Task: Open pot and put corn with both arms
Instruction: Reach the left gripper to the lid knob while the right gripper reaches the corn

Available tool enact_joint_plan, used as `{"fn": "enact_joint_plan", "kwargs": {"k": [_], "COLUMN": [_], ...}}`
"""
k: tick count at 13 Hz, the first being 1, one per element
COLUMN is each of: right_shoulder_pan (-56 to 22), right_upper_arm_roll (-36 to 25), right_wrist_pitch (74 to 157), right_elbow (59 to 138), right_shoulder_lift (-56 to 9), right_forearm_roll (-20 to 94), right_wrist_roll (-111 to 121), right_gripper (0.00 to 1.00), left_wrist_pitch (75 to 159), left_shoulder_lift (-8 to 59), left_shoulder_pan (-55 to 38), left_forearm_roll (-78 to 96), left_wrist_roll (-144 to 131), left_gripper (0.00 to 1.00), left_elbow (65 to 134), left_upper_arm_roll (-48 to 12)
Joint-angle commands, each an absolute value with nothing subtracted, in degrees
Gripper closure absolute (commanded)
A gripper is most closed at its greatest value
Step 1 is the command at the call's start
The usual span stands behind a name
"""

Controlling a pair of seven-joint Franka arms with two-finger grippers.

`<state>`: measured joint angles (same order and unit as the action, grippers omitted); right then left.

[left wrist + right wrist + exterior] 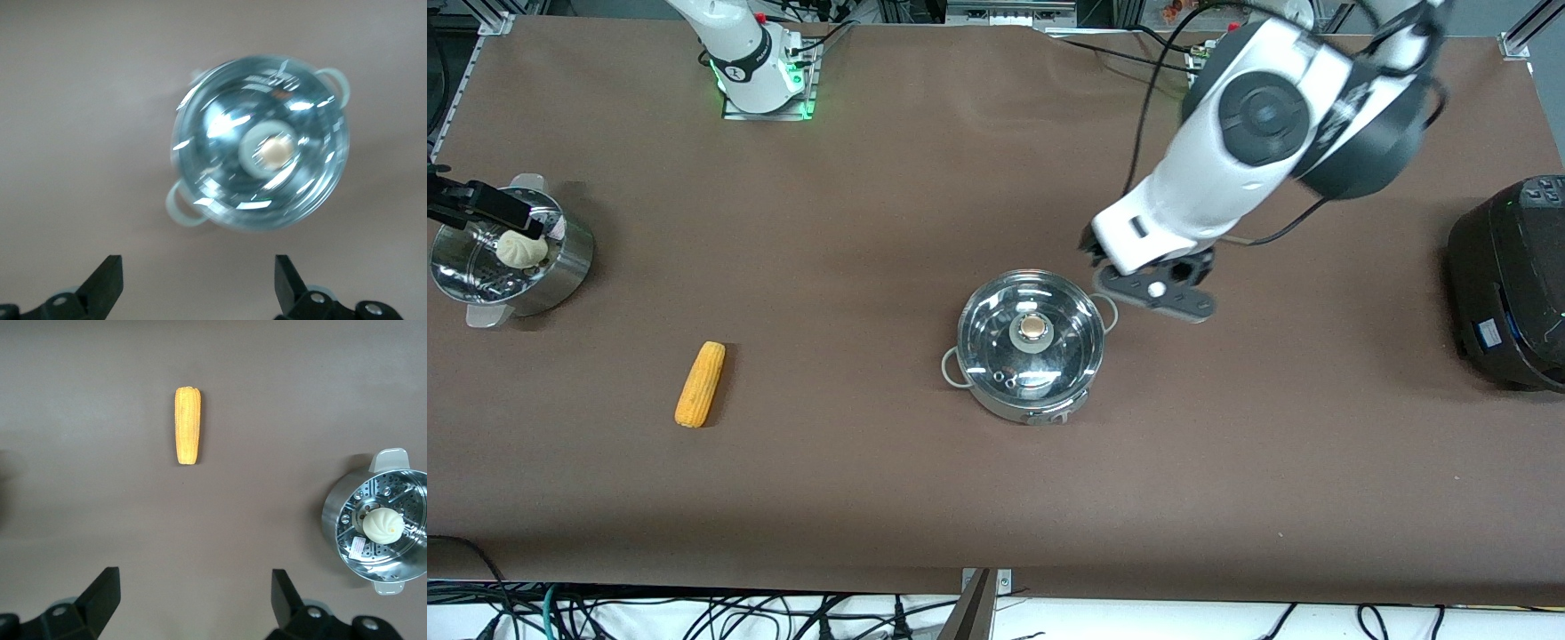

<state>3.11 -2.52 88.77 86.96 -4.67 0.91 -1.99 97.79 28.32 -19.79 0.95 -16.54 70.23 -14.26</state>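
So, your left gripper [199,283] hangs in the air just beside the pot [1030,357], toward the left arm's end of the table, its fingers [107,280] spread wide apart with nothing between them. That open spread suits the job ahead: the lid [1030,336] is on the pot, and the tan-topped knob [1032,328] at its middle is the only place to take hold of it. The left wrist view shows the knob ahead of the fingers and not yet between them, so you are lining up, not gripping.

The pot stands near the middle of the table, one wire handle toward each arm's end. The corn [700,383] lies flat on the bare cloth, well apart from the pot, toward the right arm's end and a little nearer to the front camera.

Your right gripper [193,600] is high over that end of the table, fingers also wide apart and empty, with the corn ahead of it in its wrist view and the steamer [511,253] with the bun [522,249] off to one side. It seems to be waiting there so it can drop onto the corn once the lid is off.

Judging by this, nothing of the task is done yet. Centre on the knob before closing; it is small and a glass lid could slip.
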Motion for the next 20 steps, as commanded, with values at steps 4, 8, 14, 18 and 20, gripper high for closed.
{"fn": "enact_joint_plan", "kwargs": {"k": [4,8,14,18,20], "right_shoulder_pan": [3.17,2.64,2.29,2.29,1.76], "right_upper_arm_roll": [-2.20,-1.85,-1.85,-1.93,-1.85], "right_wrist_pitch": [90.25,92.72,101.32,109.83,114.41], "right_elbow": [85.52,85.61,85.61,85.61,85.87], "right_shoulder_lift": [-6.59,-12.64,-25.64,-34.26,-36.90], "right_forearm_roll": [2.28,2.28,2.90,8.18,7.13], "right_wrist_roll": [-2.29,-1.32,-1.32,-1.14,-0.97], "right_gripper": [0.00,0.00,0.00,0.00,0.00], "left_wrist_pitch": [111.26,112.23,114.70,114.70,114.61], "left_shoulder_lift": [39.98,41.04,42.01,42.19,41.75], "left_shoulder_pan": [-26.62,-28.47,-28.30,-28.21,-28.04], "left_forearm_roll": [-0.78,-8.26,-8.26,-8.35,-8.35], "left_wrist_roll": [-17.14,-16.79,-16.44,-16.43,-16.44], "left_gripper": [0.00,0.00,0.00,0.37,0.84], "left_elbow": [65.39,67.58,71.10,71.19,70.93], "left_upper_arm_roll": [-13.27,-13.54,-13.54,-13.54,-13.45]}}
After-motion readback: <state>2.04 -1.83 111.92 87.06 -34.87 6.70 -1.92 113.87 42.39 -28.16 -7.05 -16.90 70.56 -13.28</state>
